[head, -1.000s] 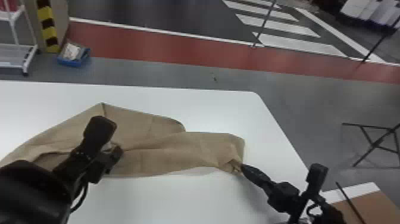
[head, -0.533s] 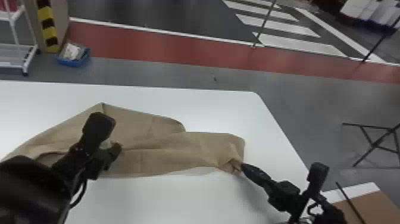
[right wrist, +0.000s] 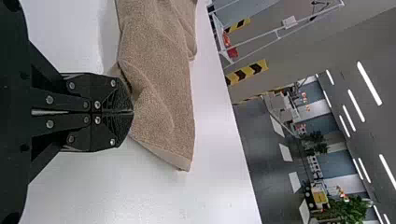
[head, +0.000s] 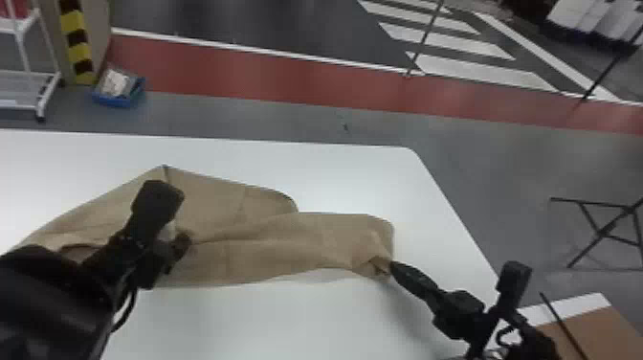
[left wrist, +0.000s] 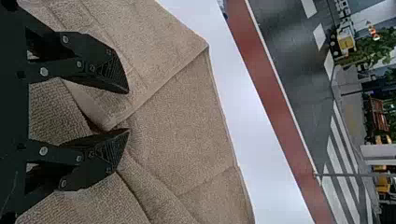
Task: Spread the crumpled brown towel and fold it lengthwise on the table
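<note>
Where the white surface (head: 296, 320) stretches across the head view, the brown towel (head: 330, 239) lies creased from the left to the middle, wider at the left and narrower at the right. The left tool (head: 181, 245) is over the wider part, and the left arm (head: 52, 301) blocks sight of some of the cloth. At the towel's near right corner, where fabric bunches up, is the right tool (head: 392, 267). On the floor beyond the far edge, at the left, are a white rack (head: 28, 74), a striped post (head: 78, 45) and a blue bin (head: 117, 101). A black folding stand (head: 605, 227) stands to the right, apart from the surface, with a brown panel (head: 593, 335) and a thin black rod (head: 562, 323) nearer.

In the left wrist view, the left tool (left wrist: 128, 111) has its fingers well apart and grips nothing; overlapping folds of towel lie below and past them.

In the right wrist view, the right tool (right wrist: 132, 112) has its fingers pressed together on a pinch of towel, a loose hemmed corner resting on the surface near them. Strip lights (right wrist: 369, 83) and greenery (right wrist: 348, 209) are in the background.
</note>
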Controlling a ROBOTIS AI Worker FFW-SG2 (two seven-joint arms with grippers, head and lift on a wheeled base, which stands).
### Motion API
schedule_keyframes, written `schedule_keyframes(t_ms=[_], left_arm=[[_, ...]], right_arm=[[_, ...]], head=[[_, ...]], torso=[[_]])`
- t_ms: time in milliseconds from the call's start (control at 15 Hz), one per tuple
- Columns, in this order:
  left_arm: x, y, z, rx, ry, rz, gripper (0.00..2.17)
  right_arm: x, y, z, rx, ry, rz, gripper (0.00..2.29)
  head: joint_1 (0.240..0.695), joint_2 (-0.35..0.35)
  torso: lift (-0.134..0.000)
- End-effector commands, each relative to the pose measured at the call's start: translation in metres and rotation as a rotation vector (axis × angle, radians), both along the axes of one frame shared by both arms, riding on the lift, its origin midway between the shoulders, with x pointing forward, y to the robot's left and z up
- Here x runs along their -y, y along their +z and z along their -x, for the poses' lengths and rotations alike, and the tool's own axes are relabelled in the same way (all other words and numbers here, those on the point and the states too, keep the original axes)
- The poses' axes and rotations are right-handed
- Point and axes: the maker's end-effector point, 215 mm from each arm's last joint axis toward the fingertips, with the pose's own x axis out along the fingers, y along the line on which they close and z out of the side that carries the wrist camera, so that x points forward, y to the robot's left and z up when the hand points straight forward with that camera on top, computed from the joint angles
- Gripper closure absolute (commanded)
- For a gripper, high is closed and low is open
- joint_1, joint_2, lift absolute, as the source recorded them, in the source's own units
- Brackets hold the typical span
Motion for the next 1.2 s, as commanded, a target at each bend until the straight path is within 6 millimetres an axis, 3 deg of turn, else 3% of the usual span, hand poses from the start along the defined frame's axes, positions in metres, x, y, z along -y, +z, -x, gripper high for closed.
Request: schedule_keyframes(t_ms=[0, 67, 400, 600, 933, 1133], left_arm=[[-0.002, 0.000, -0.001, 0.001, 0.007, -0.003, 1.21], [-0.004, 0.000, -0.001, 0.002, 0.011, -0.005, 1.33], [-0.008, -0.003, 0.002, -0.010, 0.019, -0.004, 1.33], [-0.014, 0.002, 0.000, 0.003, 0.037, -0.007, 1.45], [-0.031, 0.042, -0.005, 0.083, 0.093, 0.038, 1.45], [-0.056, 0.060, -0.015, 0.127, 0.155, 0.034, 1.45]], right_arm=[[-0.001, 0.001, -0.001, 0.004, 0.000, -0.004, 1.21], [0.000, 0.001, 0.000, 0.002, 0.000, -0.005, 1.21], [0.001, 0.000, 0.002, 0.002, -0.002, -0.005, 1.21], [0.001, 0.002, 0.001, 0.006, -0.003, -0.008, 1.21], [0.008, 0.003, 0.003, 0.009, -0.015, -0.001, 1.21], [0.014, 0.003, 0.005, 0.009, -0.026, 0.001, 1.21]], head=[[0.695, -0.350], [0.695, -0.347], [0.695, -0.345], [0.695, -0.343], [0.695, -0.327], [0.695, -0.324]], torso=[[-0.123], [-0.123], [-0.123], [-0.123], [-0.123], [-0.123]])
